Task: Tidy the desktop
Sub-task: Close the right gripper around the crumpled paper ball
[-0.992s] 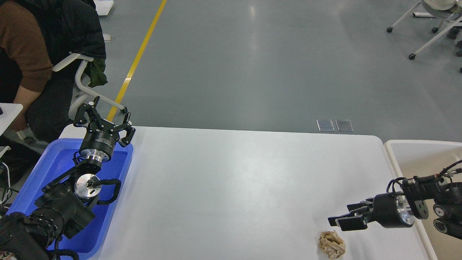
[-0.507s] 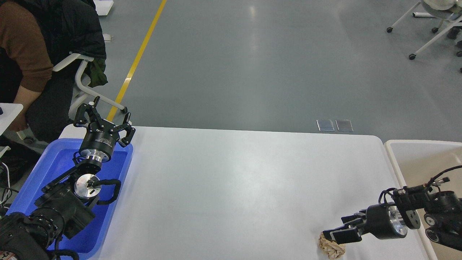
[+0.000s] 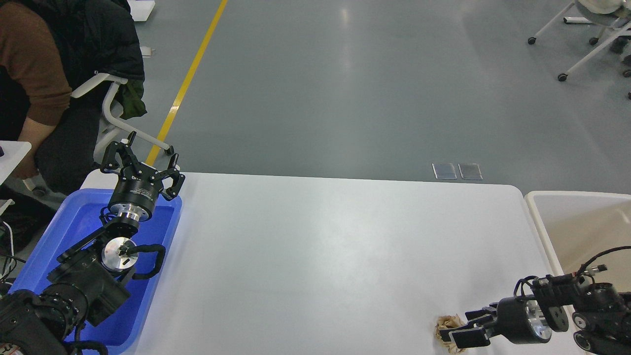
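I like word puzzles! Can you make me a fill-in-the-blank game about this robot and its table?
1. The crumpled paper ball lies near the front ____ corner of the desktop.
2. The right gripper is down at the paper ball, while the left gripper is held above a tray colored ____.
3. The left gripper's fingers are spread ____.
4. The stripe on the floor is ____.

Missing words: right; blue; open; yellow

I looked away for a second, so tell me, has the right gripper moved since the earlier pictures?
Yes. The right gripper has come down toward the near edge of the desktop, now at the crumpled paper, no longer above it.
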Robot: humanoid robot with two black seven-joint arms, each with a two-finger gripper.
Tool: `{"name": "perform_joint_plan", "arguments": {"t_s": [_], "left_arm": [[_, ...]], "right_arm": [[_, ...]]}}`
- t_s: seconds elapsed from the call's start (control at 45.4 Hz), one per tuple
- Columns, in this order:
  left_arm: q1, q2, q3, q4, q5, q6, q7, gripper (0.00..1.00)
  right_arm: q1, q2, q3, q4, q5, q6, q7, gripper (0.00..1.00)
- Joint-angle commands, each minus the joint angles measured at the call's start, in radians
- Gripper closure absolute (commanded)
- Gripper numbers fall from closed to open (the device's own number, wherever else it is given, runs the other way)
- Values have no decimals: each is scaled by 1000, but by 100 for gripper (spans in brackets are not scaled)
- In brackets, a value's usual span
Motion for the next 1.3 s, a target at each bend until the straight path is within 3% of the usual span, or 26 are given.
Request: {"name": "perform_joint_plan", "arguments": {"t_s": [0.0, 0.353, 0.507, 0.639, 0.771, 0.881, 1.278], "left_arm": [[0, 0, 1, 0, 0, 0, 0, 0], [0, 0, -1, 0, 0, 0, 0, 0], [0, 0, 1, 0, 0, 0, 0, 0], [0, 0, 1, 0, 0, 0, 0, 0], [0, 0, 1, 0, 0, 0, 0, 0], [0, 0, 1, 0, 0, 0, 0, 0], [0, 0, 1, 0, 0, 0, 0, 0]], "right_arm": [[-23, 14, -2, -18, 0, -22, 0, 0], [-45, 37, 11, -44, 3, -42, 1, 1], [-52, 49, -9, -72, -1, -78, 1, 6], [-60, 49, -18, -72, -6, -95, 3, 24], [-49, 49, -55, -72, -32, -125, 4, 62], [-46, 49, -61, -72, -33, -128, 4, 100], [-6, 35, -29, -67, -15, -131, 30, 100]]}}
